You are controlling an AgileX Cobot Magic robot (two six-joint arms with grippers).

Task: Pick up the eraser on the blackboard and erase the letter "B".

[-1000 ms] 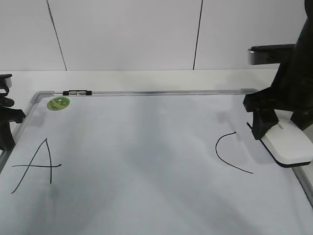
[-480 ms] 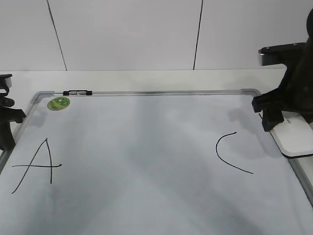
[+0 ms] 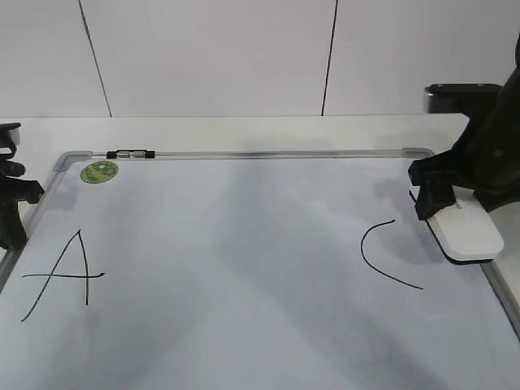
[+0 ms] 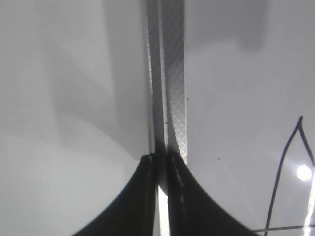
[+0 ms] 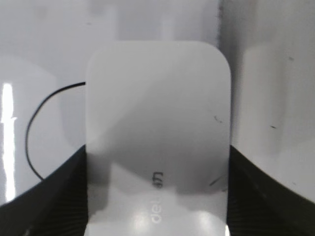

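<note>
The blackboard (image 3: 244, 153) is a white board with a silver frame, lying flat. It bears a hand-drawn "A" (image 3: 65, 272) at the left and a curved "C" (image 3: 382, 252) at the right. No letter "B" shows; the middle holds only a faint grey smudge. My right gripper (image 3: 443, 207) is shut on the white eraser (image 3: 465, 234), low by the board's right edge, just right of the "C". In the right wrist view the eraser (image 5: 157, 123) fills the space between the black fingers (image 5: 54, 196). My left gripper (image 3: 12, 215) is shut and empty over the left frame (image 4: 172, 98).
A green round sticker (image 3: 98, 171) and a small black-and-silver clip (image 3: 130, 153) sit at the board's far left corner. A white wall stands close behind the table. The board's right frame runs just under the eraser.
My right gripper carried the eraser away from the "C" to the right and back, then came a little left again. The left arm has not moved.
</note>
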